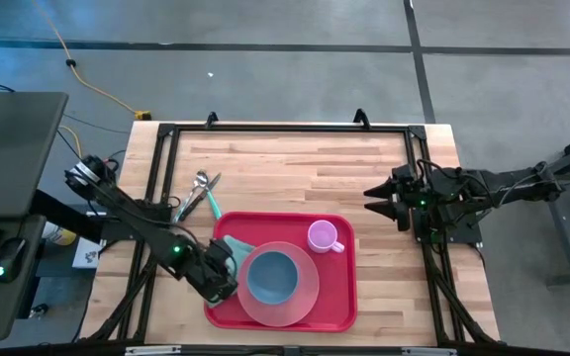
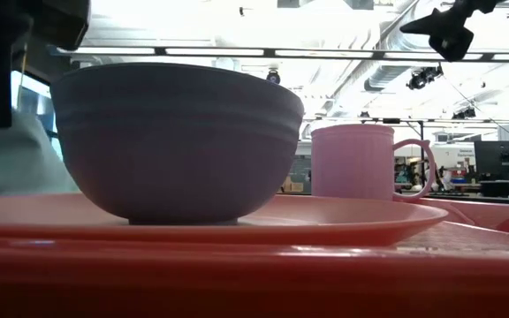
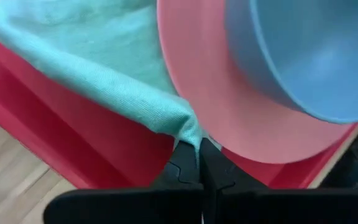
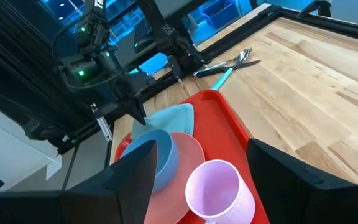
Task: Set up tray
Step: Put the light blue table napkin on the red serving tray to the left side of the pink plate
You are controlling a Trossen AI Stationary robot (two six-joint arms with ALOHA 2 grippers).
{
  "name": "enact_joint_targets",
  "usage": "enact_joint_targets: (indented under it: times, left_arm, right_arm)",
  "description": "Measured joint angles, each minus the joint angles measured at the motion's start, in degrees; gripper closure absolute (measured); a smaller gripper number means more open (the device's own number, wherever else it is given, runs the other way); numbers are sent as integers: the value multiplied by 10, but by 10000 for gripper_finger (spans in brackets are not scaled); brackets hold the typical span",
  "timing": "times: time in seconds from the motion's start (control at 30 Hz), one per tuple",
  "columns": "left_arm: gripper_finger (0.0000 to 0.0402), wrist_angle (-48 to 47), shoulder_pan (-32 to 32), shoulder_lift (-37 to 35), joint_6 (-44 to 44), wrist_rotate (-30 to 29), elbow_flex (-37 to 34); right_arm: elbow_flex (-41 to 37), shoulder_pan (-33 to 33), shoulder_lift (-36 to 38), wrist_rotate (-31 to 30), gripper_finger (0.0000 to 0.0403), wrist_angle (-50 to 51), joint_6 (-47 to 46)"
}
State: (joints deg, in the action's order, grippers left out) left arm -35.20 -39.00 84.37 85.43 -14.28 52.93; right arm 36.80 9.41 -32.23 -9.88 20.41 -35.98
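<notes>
Left gripper pinching napkin, tray

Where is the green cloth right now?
The green cloth lies on the left end of the red tray in the high view, tucked partly under the pink plate, with the left gripper shut on its corner.

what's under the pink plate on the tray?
The round pink plate lies on the large red plastic tray, and the teal cloth napkin runs beneath its edge, pinched by the left gripper. How far the cloth reaches underneath is hidden.
</notes>
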Motion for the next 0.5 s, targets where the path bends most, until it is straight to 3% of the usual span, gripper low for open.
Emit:
enact_joint_targets:
  times: [0.13, 0.33, 0.5]
  left_arm:
    - [379, 0, 0, 13, 6, 12, 0]
    - [332, -15, 0, 14, 4, 49, 0]
    - [325, -10, 0, 11, -8, 49, 0]
  right_arm:
    - [0, 0, 0, 2, 171, 0, 1]
    - [0, 0, 0, 7, 171, 1, 1]
    - [0, 0, 0, 6, 171, 12, -8]
